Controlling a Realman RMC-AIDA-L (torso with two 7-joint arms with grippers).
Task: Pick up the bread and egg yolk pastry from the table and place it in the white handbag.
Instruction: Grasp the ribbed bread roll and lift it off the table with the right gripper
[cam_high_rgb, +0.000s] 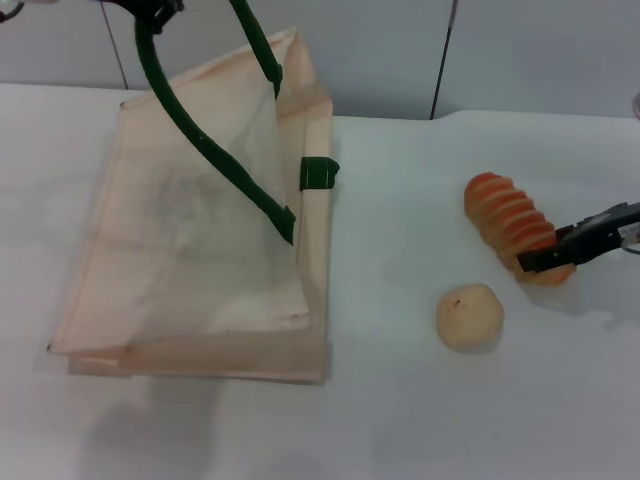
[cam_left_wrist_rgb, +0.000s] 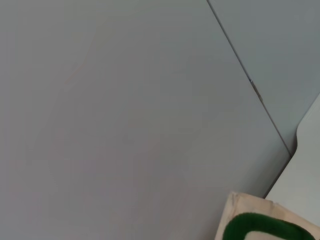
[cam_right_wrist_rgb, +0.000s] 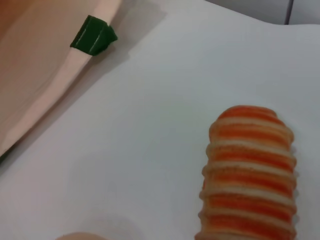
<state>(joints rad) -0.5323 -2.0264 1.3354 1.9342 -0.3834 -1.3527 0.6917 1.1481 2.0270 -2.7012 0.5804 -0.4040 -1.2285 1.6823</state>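
The bread (cam_high_rgb: 505, 220), a ridged orange loaf, lies on the white table (cam_high_rgb: 400, 420) at the right; it also shows at the lower right of the right wrist view (cam_right_wrist_rgb: 250, 175). My right gripper (cam_high_rgb: 548, 258) is at the loaf's near end, touching or just over it. The egg yolk pastry (cam_high_rgb: 469, 317), a pale round ball, sits on the table just left of and nearer than the loaf. The white handbag (cam_high_rgb: 190, 260) lies at the left with its mouth pulled up by a green handle (cam_high_rgb: 200, 140). My left gripper (cam_high_rgb: 155, 12) holds that handle at the top edge of the head view.
A green tab (cam_high_rgb: 318, 173) sticks out of the bag's right side, also in the right wrist view (cam_right_wrist_rgb: 93, 36). A grey wall with a dark seam (cam_high_rgb: 445, 60) stands behind the table. The left wrist view shows the wall, the bag's corner (cam_left_wrist_rgb: 240, 215) and a handle loop (cam_left_wrist_rgb: 260, 225).
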